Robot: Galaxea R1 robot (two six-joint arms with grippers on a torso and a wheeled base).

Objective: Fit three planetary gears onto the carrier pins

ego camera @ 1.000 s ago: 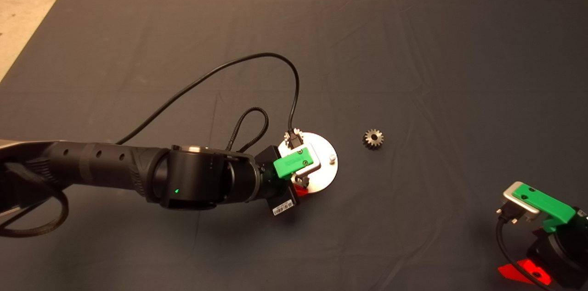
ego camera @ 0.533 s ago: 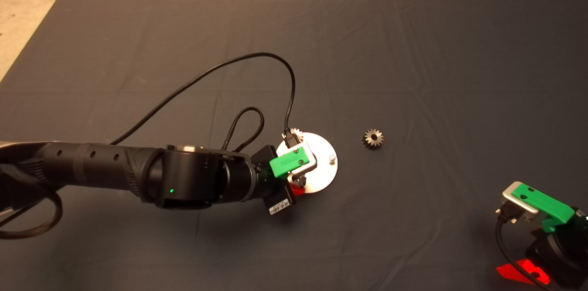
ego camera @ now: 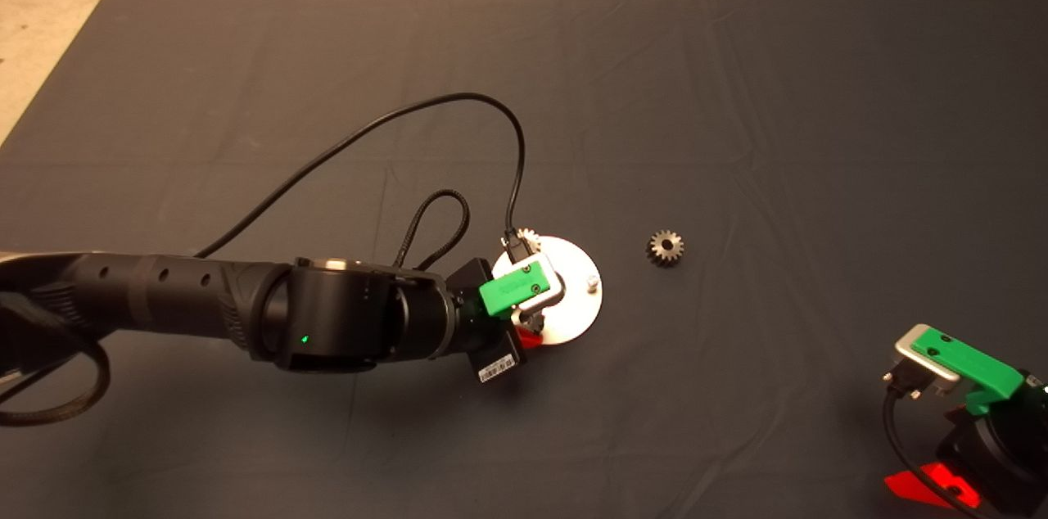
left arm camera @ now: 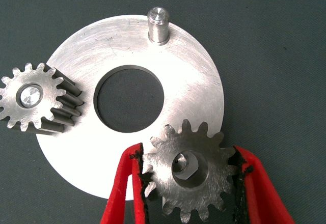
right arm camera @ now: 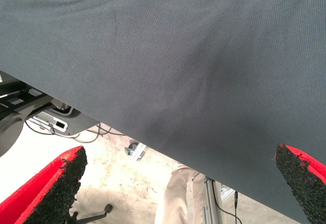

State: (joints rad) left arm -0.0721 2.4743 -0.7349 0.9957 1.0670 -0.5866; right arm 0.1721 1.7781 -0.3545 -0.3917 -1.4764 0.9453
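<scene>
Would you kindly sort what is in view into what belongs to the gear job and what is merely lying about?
Job:
- disc
- bare pin
- seated gear
- held gear in left gripper
- loose gear

Not the job:
- mat
- parked right gripper
- person's leg

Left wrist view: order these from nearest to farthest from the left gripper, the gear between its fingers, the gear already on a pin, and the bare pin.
1. The gear between the left gripper's fingers, over the disc's near edge.
2. The mounted gear, seated on a pin at the disc's side rim.
3. The bare pin, upright at the far rim, about as far as the mounted gear; too close to rank.
</scene>
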